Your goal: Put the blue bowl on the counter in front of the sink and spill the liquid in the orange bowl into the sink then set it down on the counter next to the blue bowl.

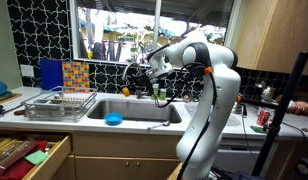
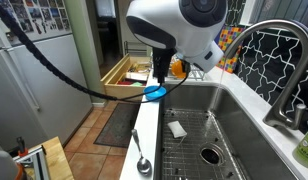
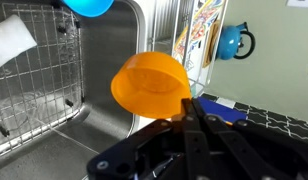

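Observation:
The orange bowl (image 3: 151, 83) is tipped on its side over the sink (image 3: 54, 95), with my gripper (image 3: 186, 104) shut on its rim. In an exterior view the gripper (image 1: 137, 76) hangs over the sink (image 1: 144, 108) near the faucet, with the orange bowl (image 1: 125, 91) in its fingers. The blue bowl (image 1: 114, 119) sits on the counter's (image 1: 144, 126) narrow front strip, in front of the sink. It also shows in the other exterior view (image 2: 154, 92) and at the top of the wrist view (image 3: 91, 6). There the gripper (image 2: 159, 68) holds the orange bowl.
A wire dish rack (image 1: 59, 103) stands beside the sink. A wooden drawer (image 1: 29, 155) is pulled open below the counter. A white cloth (image 3: 14, 40) lies on the sink's wire grid. A spoon (image 2: 141, 162) lies on the front strip. A grey metal faucet (image 2: 279, 60) curves over the basin.

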Controlling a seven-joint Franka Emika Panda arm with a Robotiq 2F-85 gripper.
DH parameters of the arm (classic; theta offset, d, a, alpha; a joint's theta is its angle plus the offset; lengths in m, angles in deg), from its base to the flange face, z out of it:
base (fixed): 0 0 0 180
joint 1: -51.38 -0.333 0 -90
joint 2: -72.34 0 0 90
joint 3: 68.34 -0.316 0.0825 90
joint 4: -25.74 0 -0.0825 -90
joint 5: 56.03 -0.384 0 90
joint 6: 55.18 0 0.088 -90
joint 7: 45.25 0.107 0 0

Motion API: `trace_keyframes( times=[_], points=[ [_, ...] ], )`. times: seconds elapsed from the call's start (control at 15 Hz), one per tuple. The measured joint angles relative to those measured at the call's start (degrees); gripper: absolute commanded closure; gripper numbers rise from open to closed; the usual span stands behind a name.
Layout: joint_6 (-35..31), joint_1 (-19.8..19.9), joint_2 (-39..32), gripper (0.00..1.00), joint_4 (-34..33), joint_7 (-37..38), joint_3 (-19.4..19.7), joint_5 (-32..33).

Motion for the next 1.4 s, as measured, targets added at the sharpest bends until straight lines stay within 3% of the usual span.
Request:
trace_keyframes(
  times=[0.73, 1.4],
  points=[
    [4.7, 5.1, -0.7, 1.0, 0.8, 5.4, -1.1, -26.6],
    [9.6, 5.8, -1.4, 1.0, 2.9, 5.6, -2.8, -38.6]
  ],
)
